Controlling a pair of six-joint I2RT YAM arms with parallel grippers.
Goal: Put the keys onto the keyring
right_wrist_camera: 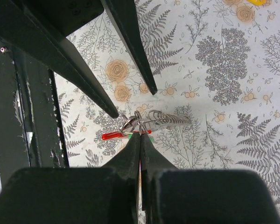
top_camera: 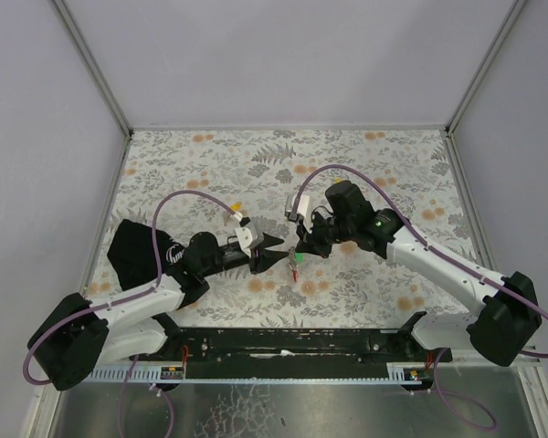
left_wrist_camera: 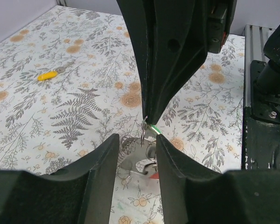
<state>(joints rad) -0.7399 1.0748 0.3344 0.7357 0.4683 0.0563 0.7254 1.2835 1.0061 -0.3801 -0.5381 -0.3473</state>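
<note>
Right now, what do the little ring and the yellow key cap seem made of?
The ring looks like polished metal wire: silvery, glinting coils. The yellow key cap is probably plastic: flat, saturated colour, though too small to be sure.

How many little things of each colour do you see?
green key: 1
yellow key: 1
red key: 1
Total: 3
</note>
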